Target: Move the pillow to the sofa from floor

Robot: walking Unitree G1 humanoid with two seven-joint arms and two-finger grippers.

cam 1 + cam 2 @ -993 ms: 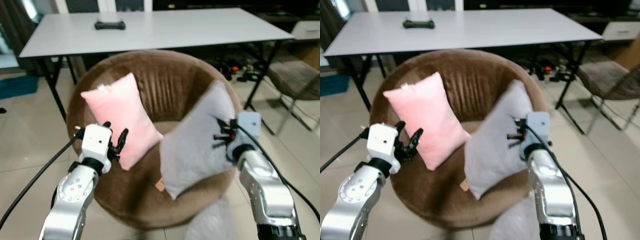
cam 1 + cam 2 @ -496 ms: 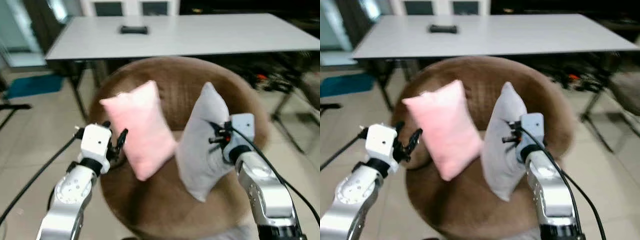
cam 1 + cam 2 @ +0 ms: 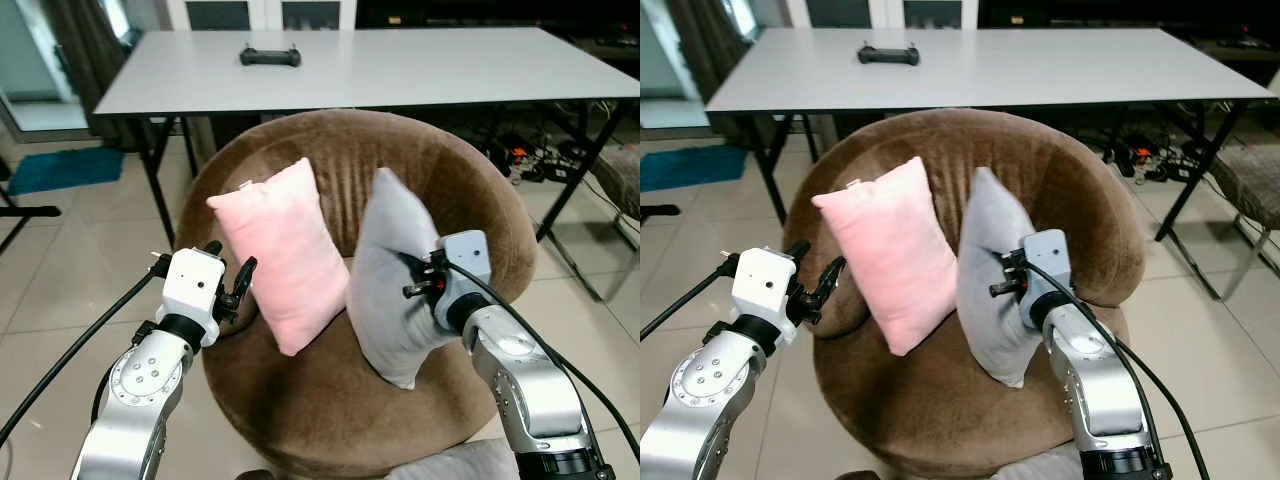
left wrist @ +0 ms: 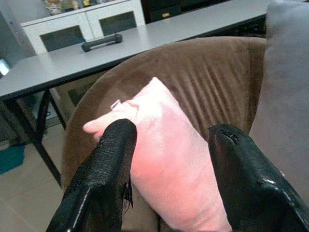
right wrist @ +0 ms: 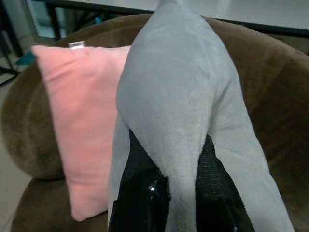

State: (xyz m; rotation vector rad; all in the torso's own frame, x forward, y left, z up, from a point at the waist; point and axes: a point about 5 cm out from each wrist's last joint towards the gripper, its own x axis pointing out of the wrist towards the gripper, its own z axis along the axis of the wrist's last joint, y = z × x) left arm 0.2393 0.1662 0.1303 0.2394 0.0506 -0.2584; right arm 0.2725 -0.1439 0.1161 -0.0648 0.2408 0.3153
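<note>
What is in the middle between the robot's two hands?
In the left eye view, the pink pillow stands between the open left hand and the right hand, which pinches the grey pillow on the brown sofa.

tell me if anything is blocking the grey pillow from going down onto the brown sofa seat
Nothing visible blocks it. The right gripper is shut on the grey pillow, which already hangs over the brown sofa seat. The pink pillow leans beside it, leaving seat room.

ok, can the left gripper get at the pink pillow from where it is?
Probably yes. The left gripper is open beside the pink pillow on the brown sofa, nothing between them. The right gripper pinches the grey pillow, off to the side.
</note>
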